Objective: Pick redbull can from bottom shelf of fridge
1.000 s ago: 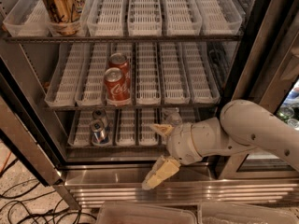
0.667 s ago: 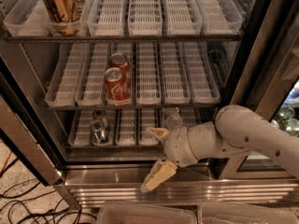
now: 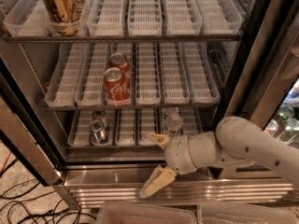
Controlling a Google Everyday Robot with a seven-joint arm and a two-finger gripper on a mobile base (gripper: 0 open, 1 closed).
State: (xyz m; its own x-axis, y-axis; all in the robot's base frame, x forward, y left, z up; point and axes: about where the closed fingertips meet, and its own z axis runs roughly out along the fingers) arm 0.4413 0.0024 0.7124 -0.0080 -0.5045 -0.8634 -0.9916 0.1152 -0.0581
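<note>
Two redbull cans [image 3: 97, 130] stand one behind the other in a lane at the left of the bottom shelf [image 3: 140, 127] of the fridge [image 3: 32, 92], whose door is open. My gripper [image 3: 157, 161] is open and empty. It hangs in front of the fridge's ribbed steel base, below and to the right of the cans. Its upper fingertip [image 3: 158, 138] reaches the front edge of the bottom shelf; its lower finger [image 3: 156, 183] points down and left.
Two red cola cans [image 3: 115, 85] stand on the middle shelf and a big gold can [image 3: 62, 3] on the top shelf. A clear bottle [image 3: 172, 122] stands on the bottom shelf just above my wrist. Cables [image 3: 28, 204] lie on the floor at left. Clear bins [image 3: 149, 214] sit below.
My gripper has shifted slightly down and left, and the arm has reached a little further left. The cans have not moved.
</note>
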